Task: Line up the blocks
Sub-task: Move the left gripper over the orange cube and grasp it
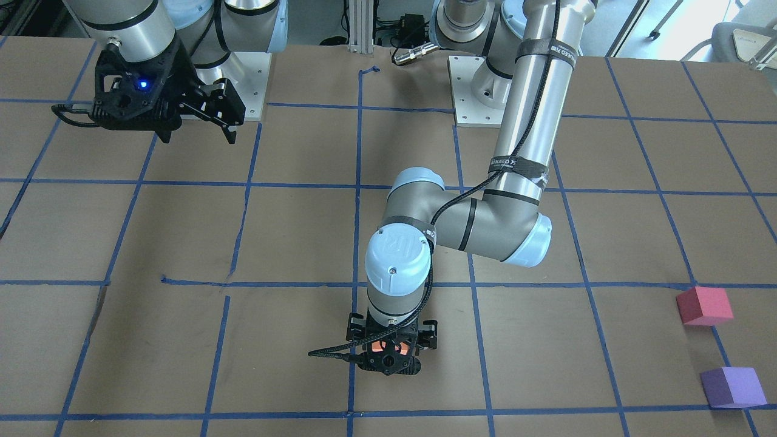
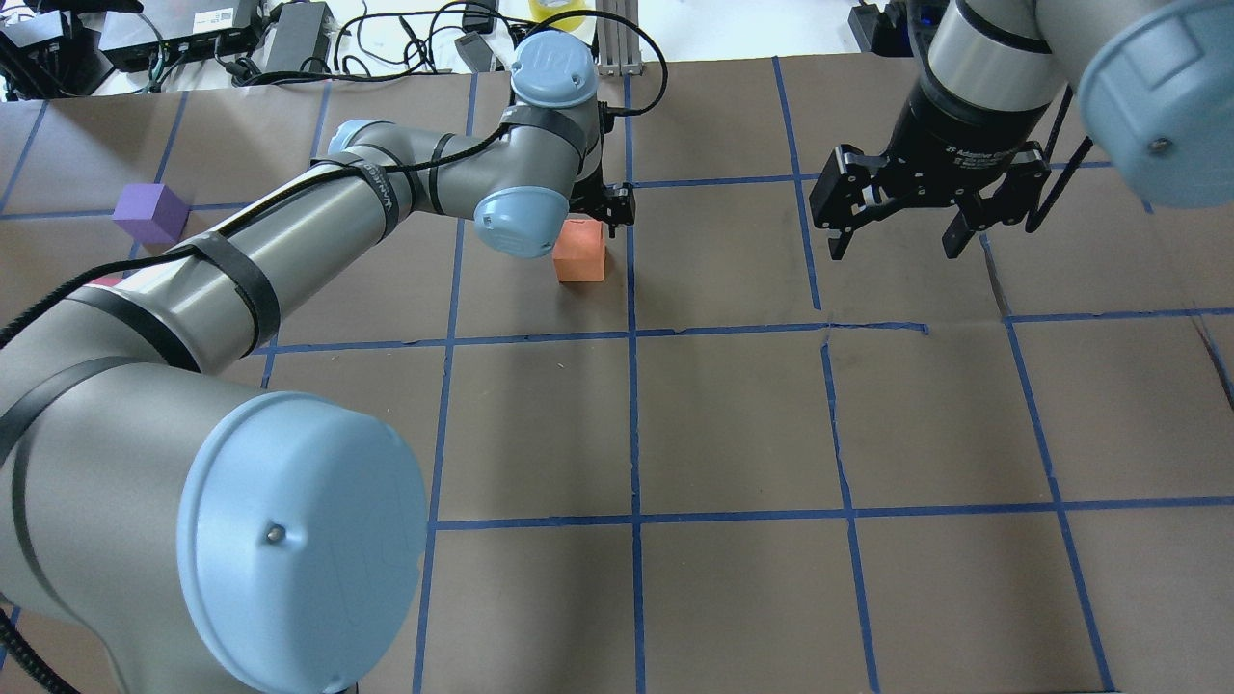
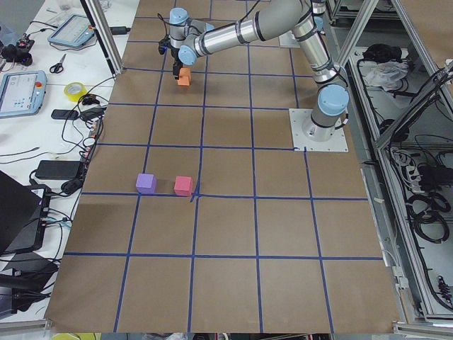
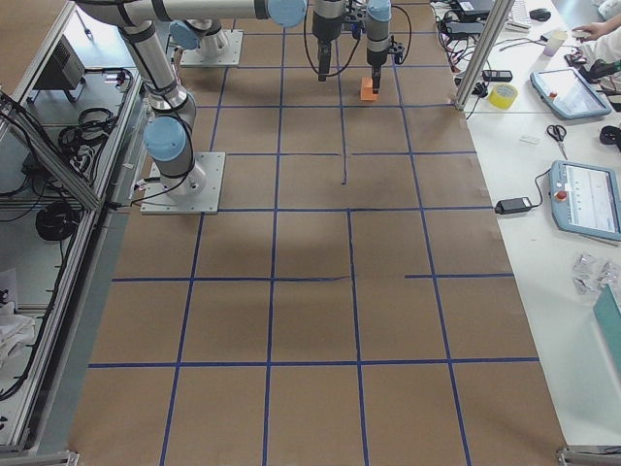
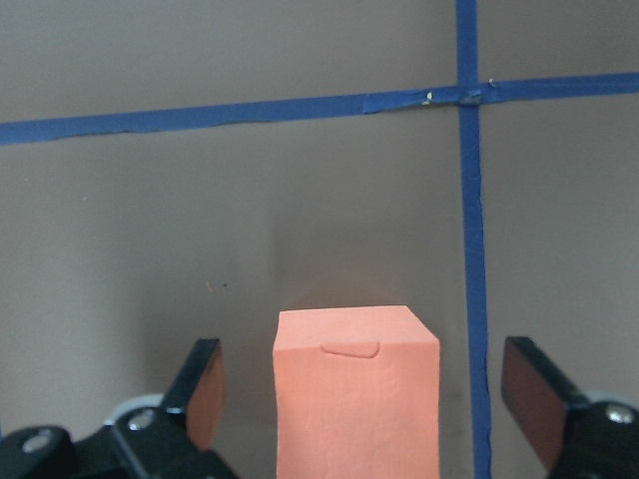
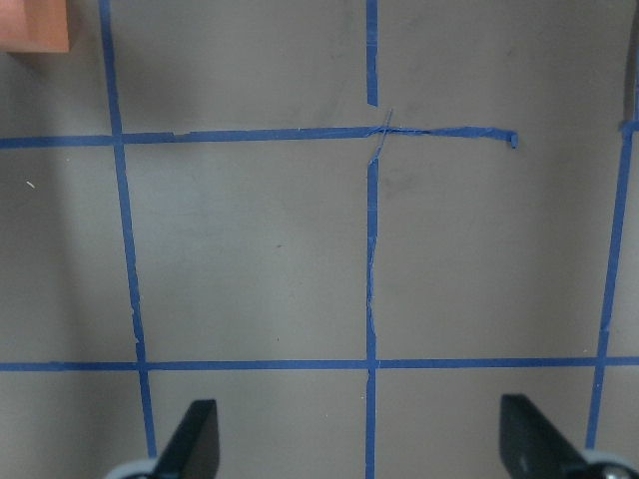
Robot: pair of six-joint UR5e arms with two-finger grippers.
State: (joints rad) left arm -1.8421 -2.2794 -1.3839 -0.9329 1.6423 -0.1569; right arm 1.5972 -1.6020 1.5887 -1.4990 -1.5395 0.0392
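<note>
The left gripper (image 5: 365, 384) points straight down with its flat black fingers (image 5: 204, 387) spread wide. They straddle the orange block (image 2: 578, 253) and leave a clear gap on each side, so nothing is gripped. The block is a matte, foam-like cube with crisp edges and a small curved dent near the top of the face towards the wrist camera. It sits on the table (image 2: 733, 424), just beside a strip of blue tape (image 5: 472, 269) near the middle of the table's far side.

The right gripper (image 2: 897, 246), angular black plastic, hangs above the table with its jaws wide apart and empty, well apart from the orange cube.

The table is covered in dull brown paper, slightly wrinkled, with the tape marking it into squares. At the table's left end the red-pink block (image 1: 704, 306) and the purple block (image 1: 732, 387) stand near each other without touching, both the same matte cube shape.
</note>
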